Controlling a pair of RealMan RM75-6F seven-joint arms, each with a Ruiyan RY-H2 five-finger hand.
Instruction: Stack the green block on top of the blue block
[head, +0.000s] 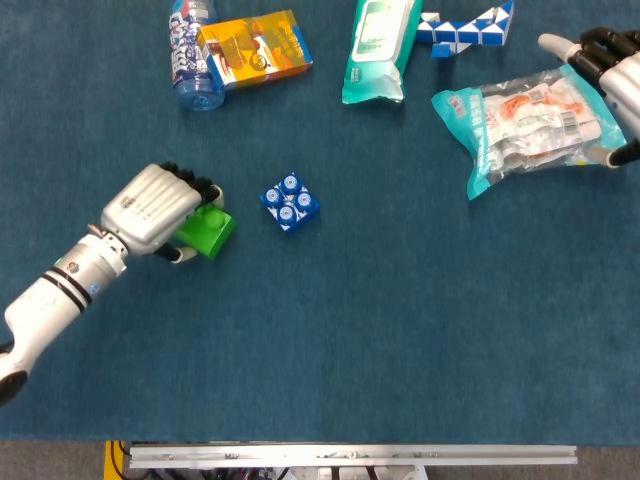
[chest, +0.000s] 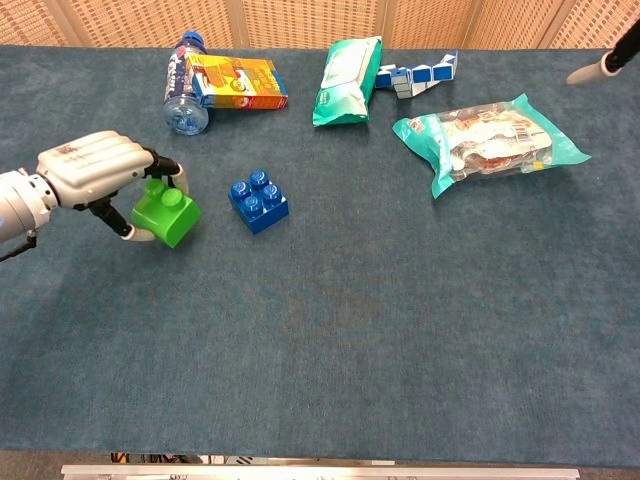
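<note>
Green block sits pinched in the fingers of the left hand in the head view, just left of the blue block and apart from it, while the right hand hovers near a snack bag, fingers loosely apart and holding nothing. From the chest view the green block looks tilted, perhaps just lifting off the worktop, so the grasp seems made; carrying and stacking remain.

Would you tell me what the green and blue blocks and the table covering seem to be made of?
Green block: likely smooth moulded plastic, slight sheen, studs on top.
Blue block: likely the same, glossy studs.
Table covering: seemingly matte, felt-like blue fabric with fuzzy texture.
</note>
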